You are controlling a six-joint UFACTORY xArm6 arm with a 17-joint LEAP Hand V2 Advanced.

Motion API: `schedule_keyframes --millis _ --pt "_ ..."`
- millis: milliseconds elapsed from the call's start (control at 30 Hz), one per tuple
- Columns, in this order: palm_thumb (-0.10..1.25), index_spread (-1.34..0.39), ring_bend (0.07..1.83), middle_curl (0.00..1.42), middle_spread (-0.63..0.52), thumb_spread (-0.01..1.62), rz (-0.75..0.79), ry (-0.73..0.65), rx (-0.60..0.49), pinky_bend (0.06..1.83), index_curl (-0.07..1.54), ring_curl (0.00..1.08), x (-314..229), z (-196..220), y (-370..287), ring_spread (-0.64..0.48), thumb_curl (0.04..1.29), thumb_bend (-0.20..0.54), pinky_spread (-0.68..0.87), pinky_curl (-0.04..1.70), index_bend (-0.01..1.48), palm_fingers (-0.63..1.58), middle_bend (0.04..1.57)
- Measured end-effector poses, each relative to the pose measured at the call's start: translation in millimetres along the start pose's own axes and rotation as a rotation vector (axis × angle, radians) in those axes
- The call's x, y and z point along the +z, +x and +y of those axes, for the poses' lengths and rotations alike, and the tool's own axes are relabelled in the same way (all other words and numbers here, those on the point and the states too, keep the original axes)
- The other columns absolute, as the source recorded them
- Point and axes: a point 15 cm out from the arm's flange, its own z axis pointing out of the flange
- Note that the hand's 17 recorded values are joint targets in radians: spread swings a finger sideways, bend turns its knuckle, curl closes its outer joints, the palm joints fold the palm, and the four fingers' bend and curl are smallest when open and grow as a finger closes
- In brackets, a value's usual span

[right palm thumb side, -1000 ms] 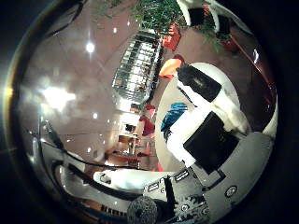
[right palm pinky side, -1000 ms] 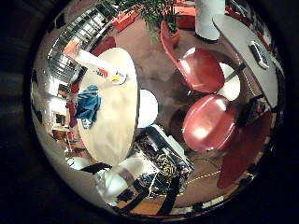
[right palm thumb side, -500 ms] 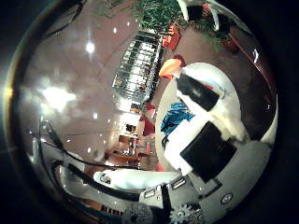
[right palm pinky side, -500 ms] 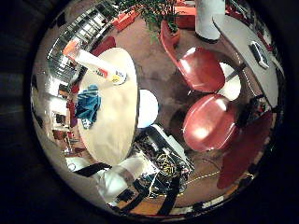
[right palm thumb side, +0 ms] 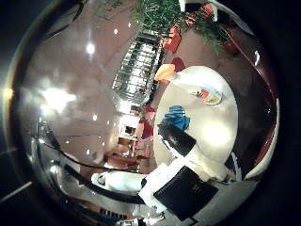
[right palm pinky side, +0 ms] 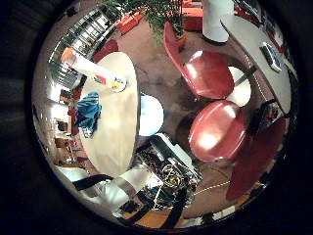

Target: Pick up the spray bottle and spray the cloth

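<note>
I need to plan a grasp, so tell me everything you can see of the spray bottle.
The spray bottle stands upright on the round pale table, near its edge. It has a long white body, an orange spray head at the top and a coloured label low on the body, near its base. It looks like plastic. Nothing touches it apart from the table; the blue cloth lies apart from it on the same tabletop. The hand is well away from it.

Pale cream round surface (right palm pinky side: 115,132); white spray bottle (right palm pinky side: 93,72) with orange top and a red-and-yellow label; teal-blue cloth (right palm pinky side: 88,113); glossy red chairs (right palm pinky side: 217,129); green plant (right palm pinky side: 161,12); white-and-black robot hand (right palm thumb side: 181,181).
</note>
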Motion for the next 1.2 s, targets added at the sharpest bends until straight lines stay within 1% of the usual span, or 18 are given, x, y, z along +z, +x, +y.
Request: schedule_keyframes --millis 67,233,400,600,800,1200 --pt "0.60 -0.26 0.50 0.43 0.02 1.08 -0.015 0.021 -0.007 0.46 0.31 0.21 4.7 -7.2 1.1 0.17 0.31 -0.023 0.37 0.26 0.16 0.21 0.31" --pt "0.57 -0.24 0.44 0.41 0.05 1.06 -0.068 0.072 0.016 0.46 0.31 0.21 36.3 -6.6 10.0 0.19 0.30 -0.026 0.37 0.27 0.17 0.16 0.29" --pt "0.51 -0.21 0.38 0.38 0.09 1.03 -0.066 0.077 -0.024 0.44 0.29 0.21 64.2 -12.0 14.3 0.21 0.29 -0.032 0.38 0.27 0.15 0.09 0.26" --pt "0.50 -0.20 0.38 0.37 0.11 1.02 -0.099 0.101 -0.044 0.44 0.27 0.23 92.3 -12.9 16.2 0.22 0.29 -0.025 0.38 0.28 0.15 0.08 0.26" --pt "0.50 -0.19 0.37 0.37 0.12 1.02 -0.121 0.086 -0.063 0.42 0.27 0.24 118.0 -21.4 13.7 0.22 0.29 -0.026 0.38 0.29 0.15 0.09 0.27" --pt "0.52 -0.19 0.36 0.36 0.12 1.03 -0.144 0.061 -0.081 0.40 0.27 0.26 152.3 -33.2 9.1 0.21 0.30 -0.025 0.39 0.29 0.15 0.11 0.27"
